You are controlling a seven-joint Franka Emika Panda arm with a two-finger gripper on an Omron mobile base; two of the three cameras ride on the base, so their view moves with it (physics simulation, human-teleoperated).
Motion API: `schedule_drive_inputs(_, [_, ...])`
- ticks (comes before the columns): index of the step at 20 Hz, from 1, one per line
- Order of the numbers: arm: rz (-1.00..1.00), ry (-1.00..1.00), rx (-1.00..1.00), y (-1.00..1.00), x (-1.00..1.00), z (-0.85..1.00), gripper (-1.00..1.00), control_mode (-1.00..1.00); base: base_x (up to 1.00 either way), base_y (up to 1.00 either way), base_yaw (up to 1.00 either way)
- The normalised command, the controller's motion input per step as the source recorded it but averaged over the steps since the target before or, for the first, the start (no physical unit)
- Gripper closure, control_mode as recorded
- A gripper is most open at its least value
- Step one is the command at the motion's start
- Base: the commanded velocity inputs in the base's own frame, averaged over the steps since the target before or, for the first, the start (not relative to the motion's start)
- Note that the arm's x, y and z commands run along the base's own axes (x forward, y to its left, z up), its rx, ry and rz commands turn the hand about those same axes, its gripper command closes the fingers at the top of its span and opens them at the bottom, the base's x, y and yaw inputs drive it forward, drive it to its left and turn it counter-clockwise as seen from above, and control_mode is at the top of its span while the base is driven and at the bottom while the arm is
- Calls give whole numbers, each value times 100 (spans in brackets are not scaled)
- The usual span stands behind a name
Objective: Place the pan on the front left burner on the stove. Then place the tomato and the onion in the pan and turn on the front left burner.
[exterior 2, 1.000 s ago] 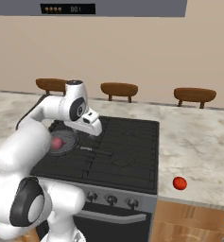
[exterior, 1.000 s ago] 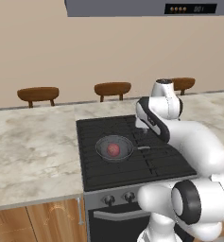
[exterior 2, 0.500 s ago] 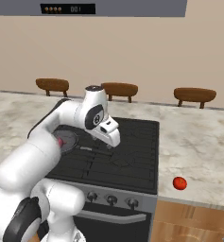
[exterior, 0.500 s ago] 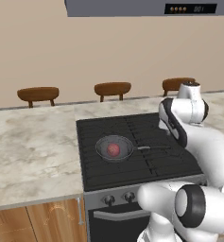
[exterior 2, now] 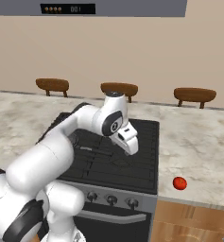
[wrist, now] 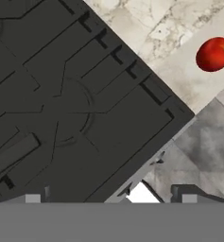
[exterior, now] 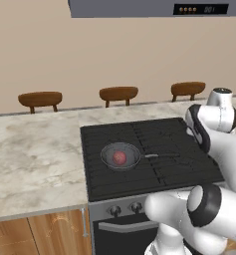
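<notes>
Tomato (exterior 2: 179, 183) near bench (exterior 2: 198, 142) front edge, right of stove (exterior 2: 132, 160), well apart from pan; seen also in hand view (wrist: 213, 54), on marble beside stove's corner. Gripper (exterior 2: 131, 150) over right half of stove, pointing down, jaws apart, empty. Pan (exterior: 121, 156) on front left burner (exterior: 107, 169), handle pointing right toward stove's middle. Onion (exterior: 119, 157) inside pan, at centre. Knobs (exterior: 124, 209) along stove's steel front. Three brown stools (exterior: 118, 93) beyond bench's far edge.
</notes>
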Motion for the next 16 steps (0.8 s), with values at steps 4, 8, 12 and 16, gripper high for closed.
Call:
schedule_drive_inputs(4, [-16,0,0,-58,-23,0,-100,-100,0,0,0])
schedule_drive_inputs(8, [-14,0,0,-51,-26,0,-100,-100,0,0,0])
schedule_drive_inputs(12, [-10,0,0,-49,-14,0,-100,-100,0,0,0])
schedule_drive_inputs(16, [-6,0,0,-48,-10,0,-100,-100,0,0,0])
